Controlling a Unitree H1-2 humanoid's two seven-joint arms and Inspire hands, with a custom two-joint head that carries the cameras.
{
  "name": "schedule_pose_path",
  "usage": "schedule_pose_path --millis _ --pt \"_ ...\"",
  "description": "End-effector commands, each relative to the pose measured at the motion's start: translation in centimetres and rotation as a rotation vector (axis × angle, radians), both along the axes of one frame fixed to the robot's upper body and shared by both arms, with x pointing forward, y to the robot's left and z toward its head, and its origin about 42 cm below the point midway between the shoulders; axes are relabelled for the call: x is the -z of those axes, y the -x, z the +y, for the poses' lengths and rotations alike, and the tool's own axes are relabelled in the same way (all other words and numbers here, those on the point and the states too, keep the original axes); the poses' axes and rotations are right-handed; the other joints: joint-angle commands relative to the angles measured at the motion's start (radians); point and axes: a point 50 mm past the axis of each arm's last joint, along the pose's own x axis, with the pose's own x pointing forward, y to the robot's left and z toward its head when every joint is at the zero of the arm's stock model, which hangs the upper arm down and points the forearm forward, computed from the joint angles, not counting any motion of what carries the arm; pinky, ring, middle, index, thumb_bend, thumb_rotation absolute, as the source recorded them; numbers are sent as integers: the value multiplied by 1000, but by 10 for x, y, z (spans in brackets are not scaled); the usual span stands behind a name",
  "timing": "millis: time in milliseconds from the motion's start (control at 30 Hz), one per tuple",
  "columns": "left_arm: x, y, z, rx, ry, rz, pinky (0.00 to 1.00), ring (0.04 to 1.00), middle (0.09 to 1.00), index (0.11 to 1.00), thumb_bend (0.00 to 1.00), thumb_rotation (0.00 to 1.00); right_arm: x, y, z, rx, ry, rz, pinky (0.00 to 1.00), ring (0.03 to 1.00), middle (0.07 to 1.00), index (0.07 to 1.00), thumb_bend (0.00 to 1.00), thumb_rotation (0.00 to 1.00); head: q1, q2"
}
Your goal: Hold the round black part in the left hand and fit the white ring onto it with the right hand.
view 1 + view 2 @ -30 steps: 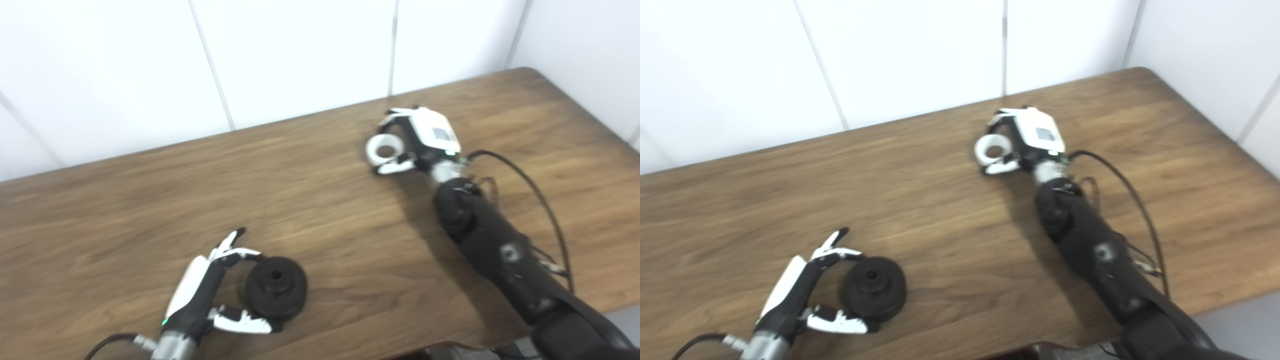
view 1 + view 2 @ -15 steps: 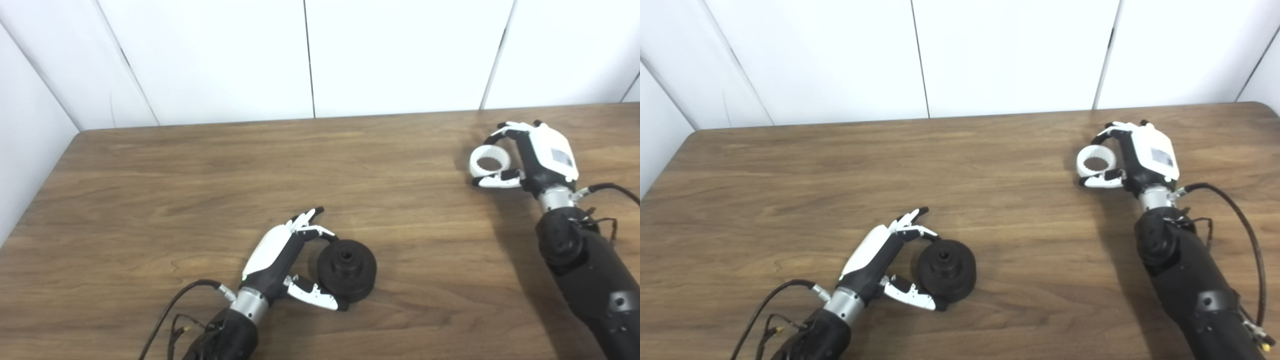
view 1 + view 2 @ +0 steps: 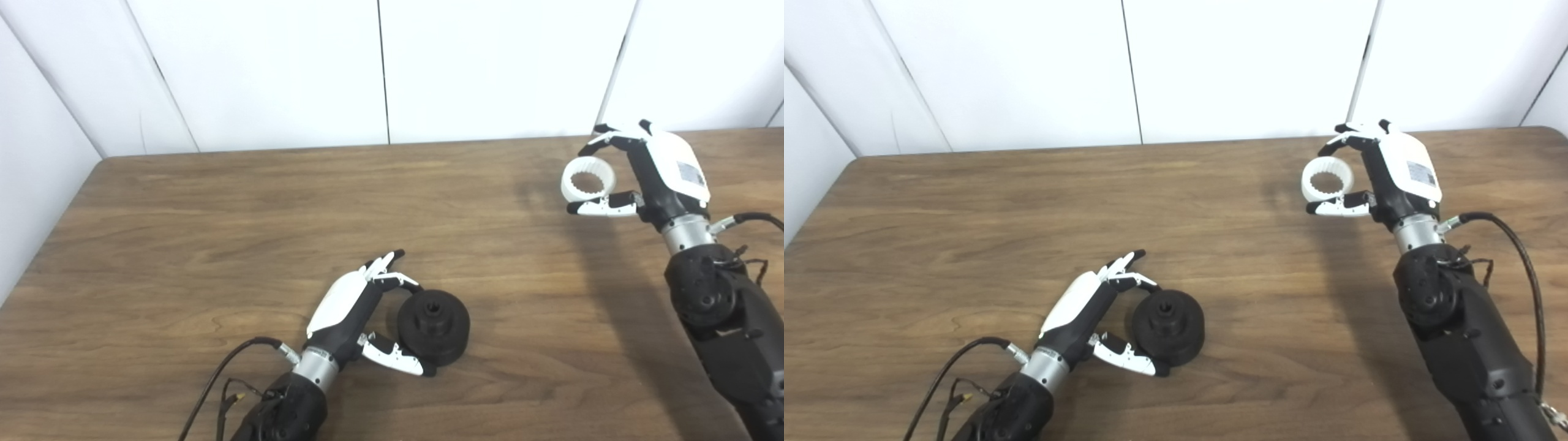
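The round black part [image 3: 433, 327] rests on the wooden table [image 3: 245, 214] near its front edge. My left hand [image 3: 352, 306] wraps it from the left, with curled fingers on its far rim and the thumb along its near side. The toothed white ring [image 3: 588, 180] hangs above the table at the far right, a shadow beneath it. My right hand [image 3: 658, 174] is shut on it, fingers over the top and thumb underneath. The ring's opening faces up and toward me. The two parts are far apart.
White wall panels [image 3: 490, 61] stand right behind the table's back edge. The table's left edge [image 3: 52, 242] runs diagonally. Loose cables [image 3: 214, 380] trail from the left wrist and the right forearm [image 3: 1522, 263].
The camera has swung, so the whole picture shifted. My right hand has lifted the white ring off the table and slightly leftward. The left hand stays around the black part.
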Motion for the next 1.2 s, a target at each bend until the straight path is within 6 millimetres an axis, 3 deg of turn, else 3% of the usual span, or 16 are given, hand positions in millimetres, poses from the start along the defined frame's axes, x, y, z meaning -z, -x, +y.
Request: schedule_pose_path --millis 0,533,800,1167 --pt "0 -6 -2 14 -15 9 1000 1000 1000 586 978 232 -30 2 4 -32 -26 -90 940 871 830 484 521 142 0 1" --pt "-2 -7 -1 16 -13 7 1000 1000 1000 586 980 232 -62 48 42 -226 -110 -143 756 846 821 483 520 138 -16 0" --pt "-1 -6 -3 14 -10 5 1000 1000 998 586 977 231 -72 79 78 -333 -127 -146 781 848 811 483 521 138 -20 3" --pt "-2 -6 -4 14 -6 4 1000 1000 1000 587 978 228 -59 103 107 -438 -130 -90 918 846 806 482 520 138 -17 11"
